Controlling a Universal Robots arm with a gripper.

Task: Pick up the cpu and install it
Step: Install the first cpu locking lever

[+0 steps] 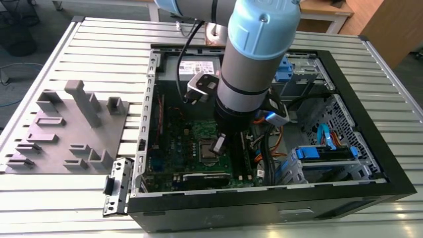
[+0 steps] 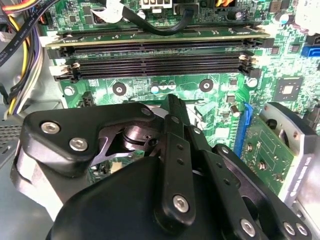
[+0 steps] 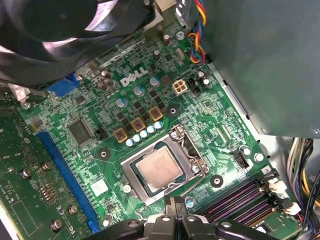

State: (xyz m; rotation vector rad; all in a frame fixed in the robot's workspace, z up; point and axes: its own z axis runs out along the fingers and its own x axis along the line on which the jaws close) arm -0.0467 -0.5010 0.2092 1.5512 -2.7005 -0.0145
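Gripper [image 1: 219, 144] hangs low inside the open computer case [image 1: 370, 148], just over the green motherboard [image 3: 150, 100], at the edge of the metal socket frame [image 3: 187, 147]. In the first wrist view its fingertips [image 3: 172, 207] stand close together, and I see nothing between them, so I judge that they are pressed together and empty. The cpu [image 3: 159, 172] lies flat inside the socket frame, with its dull silver top upward, and the fingertips are just beside one edge of the frame, apart from the chip. It seems to me that the chip is already seated, though I cannot tell if it sits fully level or if the frame is locked. From here the danger is mostly contact: if the fingers go down a little or slide sideways, they may push the chip crooked in the socket, and this could harm the fine contacts under it. The memory slots [image 3: 240, 200] are near, and the black cables [image 1: 268, 148] pass just beside the arm, so a wide movement could catch them. The arm [image 1: 254, 59] comes into the case from above, its pale blue joint high over the board and the wrist pointing nearly straight down. On the exterior view's left, well apart from the case, a grey plastic fixture [image 1: 66, 129] rests on the slatted table [image 1: 99, 188].
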